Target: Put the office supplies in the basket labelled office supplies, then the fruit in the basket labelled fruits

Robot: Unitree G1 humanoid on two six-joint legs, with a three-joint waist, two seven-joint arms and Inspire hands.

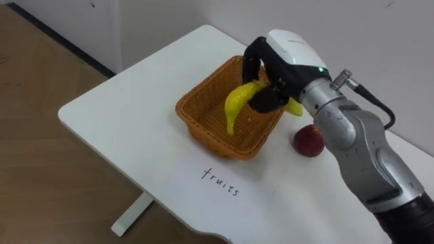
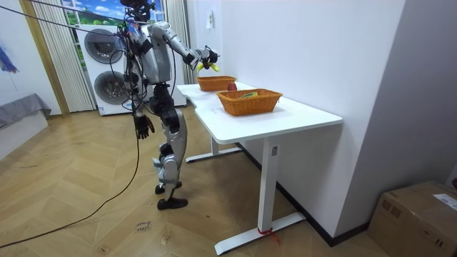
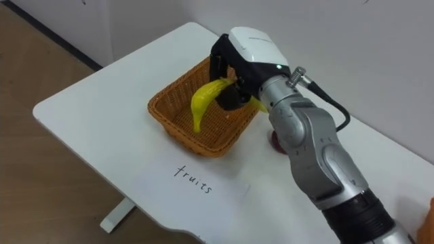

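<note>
A yellow banana [image 1: 239, 102] hangs tip-down over the inside of the brown wicker fruit basket [image 1: 202, 127]. My right hand [image 1: 288, 54] is shut on its middle, fingers curled round it from above. The basket stands near the table's far corner, and no other fruit shows inside it. A red apple [image 1: 308, 141] lies on the table just right of the basket, partly behind my forearm. In the room view I stand at the far end of the table with my right arm stretched over the basket, and my left hand [image 2: 144, 126] hangs by my side, fingers relaxed.
A paper label with handwriting [image 1: 220, 181] lies on the white table [image 1: 122, 115] in front of the basket. A second wicker basket [image 2: 250, 102] holding some items stands further along the table. The wall runs behind the table; washing machines [image 2: 107, 68] stand behind me.
</note>
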